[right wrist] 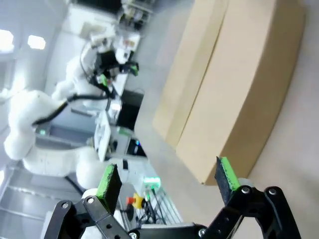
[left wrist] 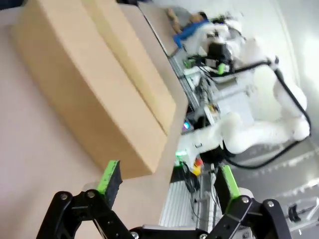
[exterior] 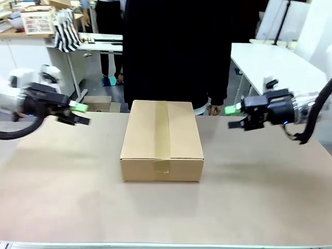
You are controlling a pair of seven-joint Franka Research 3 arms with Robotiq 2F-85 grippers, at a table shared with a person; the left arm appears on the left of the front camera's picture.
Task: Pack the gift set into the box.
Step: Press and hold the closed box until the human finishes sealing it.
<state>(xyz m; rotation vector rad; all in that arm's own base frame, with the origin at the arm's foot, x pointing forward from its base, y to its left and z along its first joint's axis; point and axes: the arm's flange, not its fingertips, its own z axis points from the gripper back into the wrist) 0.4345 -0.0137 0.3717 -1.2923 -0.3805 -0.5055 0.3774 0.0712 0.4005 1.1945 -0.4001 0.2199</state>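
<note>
The box (exterior: 162, 140) is a brown cardboard carton lying in the middle of the table, its top flaps closed with brown tape along the seam. My left gripper (exterior: 82, 114) hovers to its left, open and empty, fingers pointing at the box. On the other side, my right gripper (exterior: 231, 117) hangs open and empty, also facing it. In the left wrist view the box (left wrist: 94, 84) lies ahead of the open left gripper (left wrist: 168, 180). The right wrist view has the box (right wrist: 234, 84) beyond the open right gripper (right wrist: 167, 178). The gift set is out of view.
A person in black (exterior: 176, 52) stands at the table's far edge, right behind the box. A white table (exterior: 275, 62) stands at the back right and a striped bag (exterior: 66, 31) at the back left. Bare tabletop (exterior: 166, 207) stretches in front of the box.
</note>
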